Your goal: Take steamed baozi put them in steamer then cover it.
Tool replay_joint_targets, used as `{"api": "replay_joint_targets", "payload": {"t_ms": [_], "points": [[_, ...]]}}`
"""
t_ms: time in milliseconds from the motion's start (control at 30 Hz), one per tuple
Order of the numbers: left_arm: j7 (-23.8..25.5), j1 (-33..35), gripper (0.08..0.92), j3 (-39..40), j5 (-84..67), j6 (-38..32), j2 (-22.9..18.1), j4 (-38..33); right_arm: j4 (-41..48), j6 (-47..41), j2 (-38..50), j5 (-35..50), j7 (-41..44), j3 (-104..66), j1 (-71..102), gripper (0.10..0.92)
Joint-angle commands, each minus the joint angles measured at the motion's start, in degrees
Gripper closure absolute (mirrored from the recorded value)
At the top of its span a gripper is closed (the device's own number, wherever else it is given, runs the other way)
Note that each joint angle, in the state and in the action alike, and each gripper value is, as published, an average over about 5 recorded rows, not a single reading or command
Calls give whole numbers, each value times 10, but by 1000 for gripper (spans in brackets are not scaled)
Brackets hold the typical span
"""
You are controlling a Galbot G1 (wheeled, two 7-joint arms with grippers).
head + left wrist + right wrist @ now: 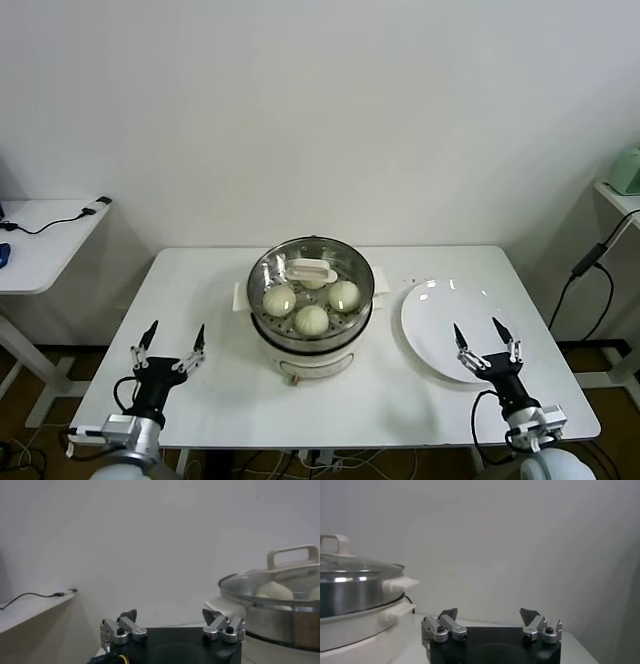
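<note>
Head view: one steamer (311, 320) stands mid-table, one cover (311, 272) seated on it. Through the glass I count three baozi (312, 320) clearly, a fourth probably under the handle. One plate (450, 325) lies toward the right edge. My left gripper (168, 352) and right gripper (484, 345) hover at the near corners.

Left wrist view: fingers (126, 629) spread, empty.

Right wrist view: fingers (445, 628) spread, empty.

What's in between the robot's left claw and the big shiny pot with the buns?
Nothing: in the head view only bare white table lies between the open left gripper and the steamer.
</note>
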State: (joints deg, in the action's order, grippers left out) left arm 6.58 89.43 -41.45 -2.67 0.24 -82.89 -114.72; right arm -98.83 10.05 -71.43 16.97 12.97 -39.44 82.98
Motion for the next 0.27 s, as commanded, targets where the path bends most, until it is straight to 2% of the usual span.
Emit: {"api": "replay_joint_targets", "payload": {"t_ms": [33,267], "points": [[0,-2,177,-1,7,-1,1,4,8,2,-1,-4,0,2,-9,203],[1,-4,177,-1,9,-1,-2,4,12,3,1,-5,0,3,-12,203]]}}
